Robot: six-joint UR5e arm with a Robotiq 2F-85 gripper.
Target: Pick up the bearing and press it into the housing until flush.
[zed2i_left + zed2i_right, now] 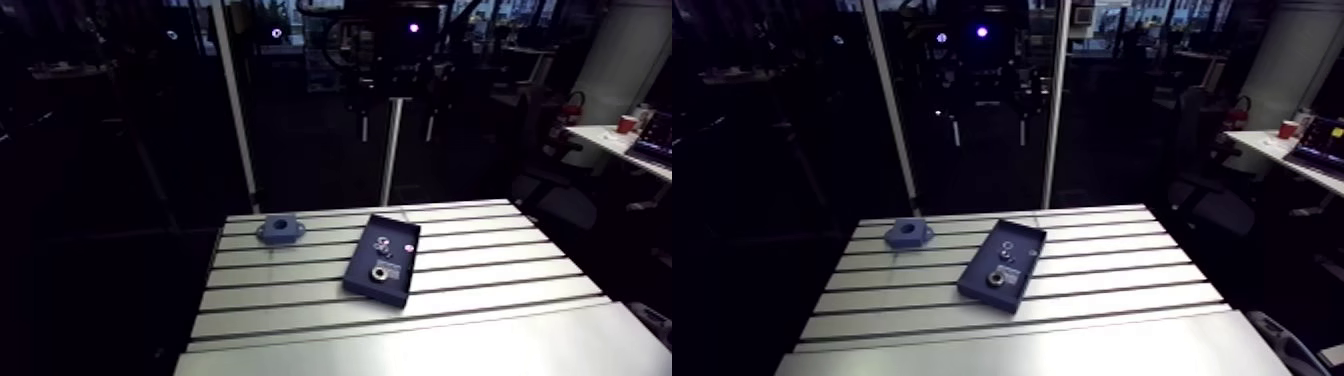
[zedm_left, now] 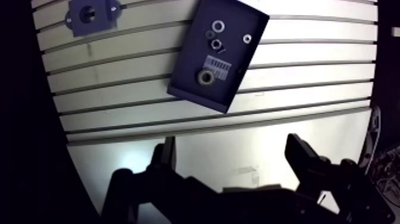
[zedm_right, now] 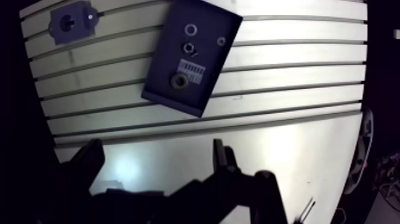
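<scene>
Aluminium table (image 1: 480,290) lies bare along its near edge and to both sides of the dark tray (image 2: 187,83), which sits askew mid-table. The bearing (image 2: 206,76) rests inside the tray at the end nearer the gripper (image 2: 232,146), beside a label (image 2: 218,64). The housing (image 2: 88,15) stands well apart, close to the far edge. The fingers are spread wide, with nothing between them.

Count on the slotted table (image 2: 309,77), 1 of it: housing (image 2: 88,14), 1, far left. One tray (image 2: 186,88), centre. Inside the tray: bearing (image 2: 206,77), 1, near end; small washers or nuts (image 2: 218,25), 3 countable, far end; barcode label (image 2: 218,64), 1.
</scene>
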